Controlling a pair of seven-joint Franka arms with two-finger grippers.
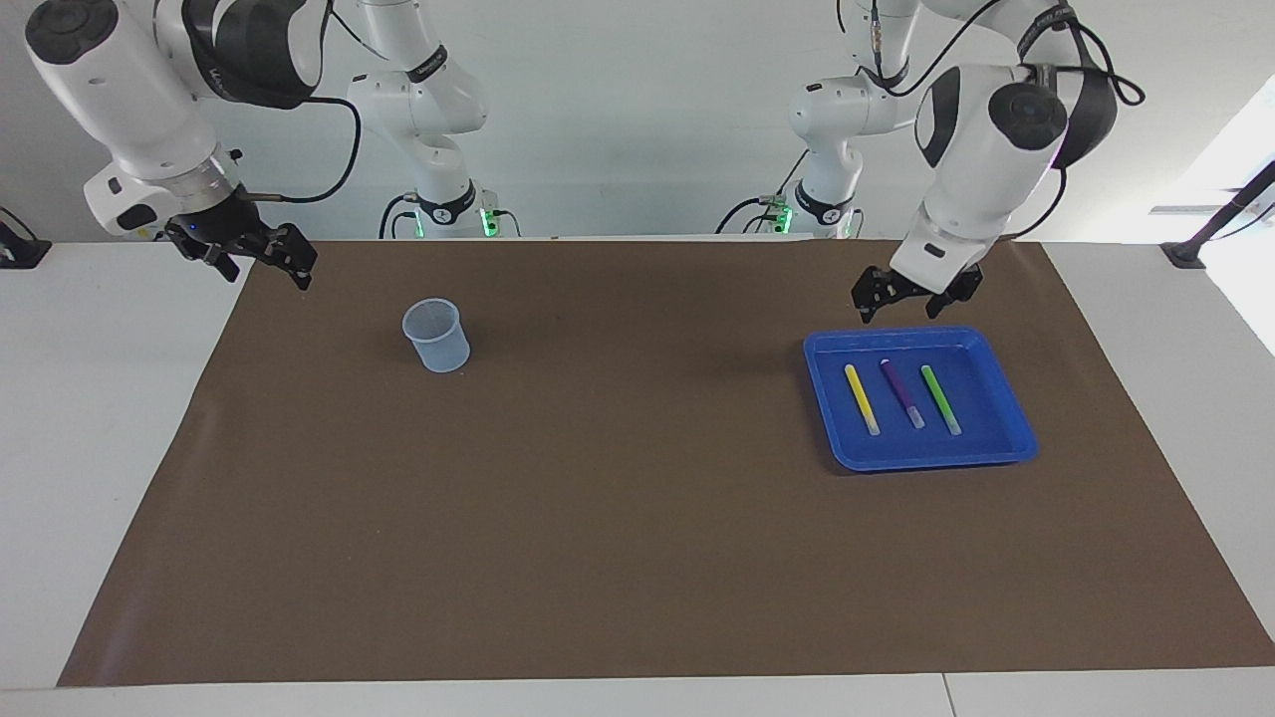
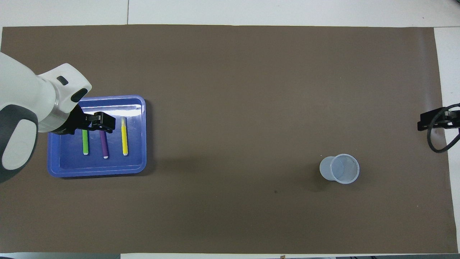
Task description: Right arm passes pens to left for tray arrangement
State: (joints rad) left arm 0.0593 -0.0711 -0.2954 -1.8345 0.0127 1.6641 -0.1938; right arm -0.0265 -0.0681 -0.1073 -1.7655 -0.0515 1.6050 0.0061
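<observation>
All three pens (image 1: 901, 395) lie side by side in the blue tray (image 1: 1006, 443), so arranging looks done; left claw (image 1: 904, 295) above the tray and right claw (image 1: 261, 259) above the bench's edge both hang spread and empty, needing only to park.

Translucent bluish measuring cup (image 1: 436, 336) upright on brown mat (image 1: 637, 518), toward right arm's end; white desk (image 1: 90, 398) beneath mat.
</observation>
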